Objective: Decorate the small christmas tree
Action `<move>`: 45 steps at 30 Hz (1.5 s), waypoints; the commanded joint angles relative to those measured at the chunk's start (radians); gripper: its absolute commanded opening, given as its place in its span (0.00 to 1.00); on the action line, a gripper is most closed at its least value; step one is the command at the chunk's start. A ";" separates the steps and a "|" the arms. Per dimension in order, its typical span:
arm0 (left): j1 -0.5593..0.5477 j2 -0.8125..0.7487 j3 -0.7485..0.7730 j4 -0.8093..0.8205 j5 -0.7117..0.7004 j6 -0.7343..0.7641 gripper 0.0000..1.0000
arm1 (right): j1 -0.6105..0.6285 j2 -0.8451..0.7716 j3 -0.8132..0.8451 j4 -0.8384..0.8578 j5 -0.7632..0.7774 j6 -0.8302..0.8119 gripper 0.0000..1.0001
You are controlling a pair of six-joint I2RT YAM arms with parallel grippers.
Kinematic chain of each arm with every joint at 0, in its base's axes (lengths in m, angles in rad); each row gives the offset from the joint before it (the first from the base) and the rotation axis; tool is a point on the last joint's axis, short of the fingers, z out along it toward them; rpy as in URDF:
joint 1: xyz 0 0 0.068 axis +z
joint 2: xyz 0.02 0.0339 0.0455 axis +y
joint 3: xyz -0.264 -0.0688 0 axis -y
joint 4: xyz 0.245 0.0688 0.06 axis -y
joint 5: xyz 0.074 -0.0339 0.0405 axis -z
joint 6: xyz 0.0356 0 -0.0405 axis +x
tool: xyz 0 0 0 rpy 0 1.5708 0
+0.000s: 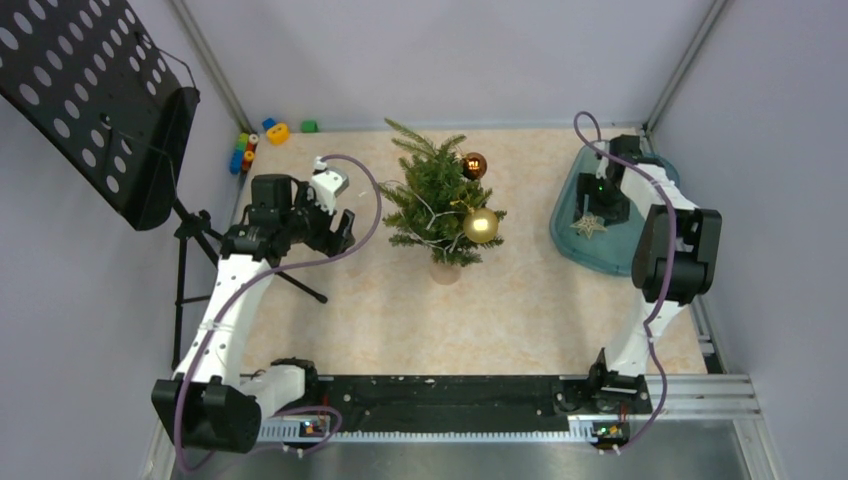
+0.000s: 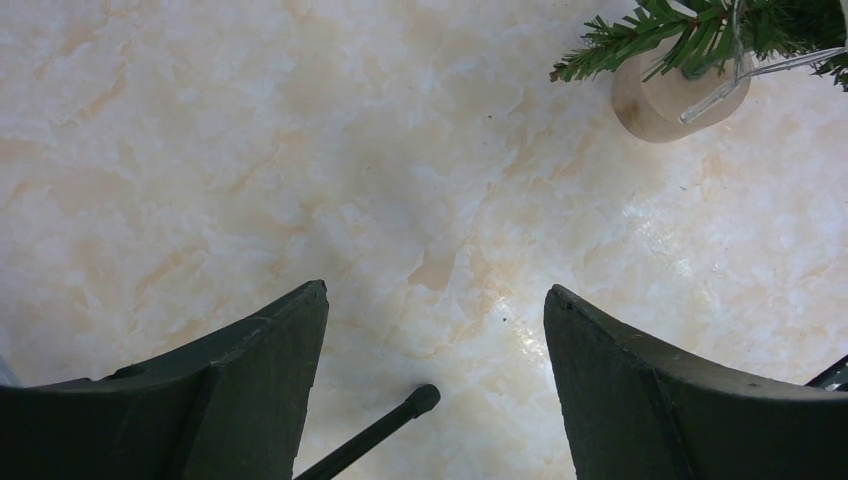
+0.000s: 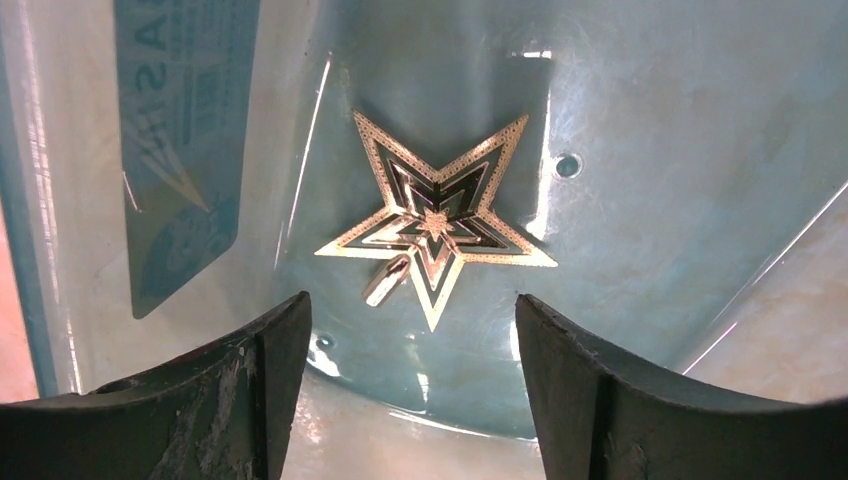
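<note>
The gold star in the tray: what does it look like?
The star is a five-pointed ornament of what looks like shiny gold-coloured metal, cut as nested open outlines with dotted edges. A short tube sticks out near its lower points. It lies flat on the floor of the translucent blue tray; the open right gripper hangs above, not touching it.

A black perforated stand (image 1: 85, 90); coloured blocks (image 1: 277, 132), perhaps toys, behind.

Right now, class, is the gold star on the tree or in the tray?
In the tray. The gold star lies flat on the teal tray floor, under the open right gripper.
</note>
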 commanded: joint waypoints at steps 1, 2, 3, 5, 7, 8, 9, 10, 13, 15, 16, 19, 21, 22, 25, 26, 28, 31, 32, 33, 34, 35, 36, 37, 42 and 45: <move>0.007 -0.035 0.015 0.026 0.036 0.008 0.84 | 0.000 -0.041 -0.039 0.016 0.024 0.057 0.71; 0.006 -0.034 0.014 0.027 0.039 0.008 0.84 | 0.000 -0.054 -0.069 0.054 0.021 0.085 0.67; 0.005 -0.033 0.016 0.029 0.042 0.007 0.84 | 0.000 -0.074 -0.103 0.102 0.012 0.108 0.65; 0.003 -0.035 0.018 0.029 0.043 0.007 0.84 | 0.000 -0.111 -0.160 0.188 0.011 0.145 0.63; 0.001 -0.037 0.017 0.027 0.042 0.008 0.84 | 0.001 -0.121 -0.176 0.217 0.011 0.157 0.60; -0.001 -0.038 0.018 0.026 0.041 0.008 0.84 | 0.001 -0.122 -0.176 0.208 0.019 0.160 0.58; -0.001 -0.039 0.017 0.026 0.041 0.008 0.84 | 0.001 -0.127 -0.175 0.199 0.035 0.161 0.57; -0.001 -0.039 0.017 0.025 0.041 0.008 0.84 | 0.003 -0.140 -0.182 0.197 0.050 0.163 0.57; -0.001 -0.039 0.016 0.029 0.045 0.007 0.84 | 0.009 -0.196 -0.209 0.205 0.094 0.189 0.57; -0.002 -0.040 0.014 0.032 0.048 0.006 0.84 | 0.015 -0.219 -0.218 0.201 0.088 0.217 0.54; -0.002 -0.041 0.014 0.033 0.048 0.007 0.84 | 0.015 -0.227 -0.223 0.203 0.074 0.239 0.51; -0.003 -0.046 0.009 0.035 0.056 0.004 0.84 | 0.017 -0.254 -0.283 0.261 -0.016 0.319 0.34; -0.006 -0.050 0.005 0.038 0.059 0.003 0.84 | 0.026 -0.263 -0.318 0.295 -0.041 0.366 0.32; -0.007 -0.054 0.003 0.040 0.060 0.004 0.84 | 0.036 -0.258 -0.319 0.284 -0.027 0.368 0.32; -0.013 -0.059 0.006 0.040 0.059 0.004 0.84 | 0.054 -0.230 -0.293 0.239 0.035 0.360 0.32; -0.016 -0.060 0.008 0.040 0.060 0.003 0.84 | 0.054 -0.225 -0.292 0.241 0.050 0.370 0.32; -0.028 -0.059 0.008 0.037 0.058 0.004 0.84 | 0.054 -0.210 -0.287 0.244 0.053 0.385 0.32; -0.048 -0.056 0.006 0.037 0.047 0.009 0.84 | 0.054 -0.162 -0.258 0.214 0.084 0.395 0.32; -0.056 -0.055 0.005 0.038 0.044 0.010 0.84 | 0.054 -0.152 -0.252 0.203 0.103 0.392 0.32; -0.061 -0.055 0.004 0.038 0.040 0.011 0.84 | 0.054 -0.145 -0.250 0.198 0.123 0.391 0.32; -0.064 -0.052 0.004 0.039 0.038 0.012 0.84 | 0.054 -0.141 -0.249 0.190 0.143 0.387 0.31; -0.067 -0.053 0.004 0.038 0.036 0.013 0.84 | 0.054 -0.138 -0.248 0.185 0.156 0.383 0.30; -0.070 -0.053 0.004 0.038 0.034 0.014 0.84 | 0.054 -0.133 -0.246 0.178 0.163 0.378 0.30; -0.072 -0.053 0.004 0.038 0.031 0.014 0.84 | 0.054 -0.128 -0.246 0.173 0.166 0.376 0.30; -0.075 -0.050 0.005 0.039 0.026 0.014 0.84 | 0.051 -0.094 -0.230 0.175 0.137 0.375 0.30; -0.076 -0.051 0.004 0.037 0.020 0.016 0.84 | 0.025 -0.078 -0.217 0.177 0.135 0.362 0.31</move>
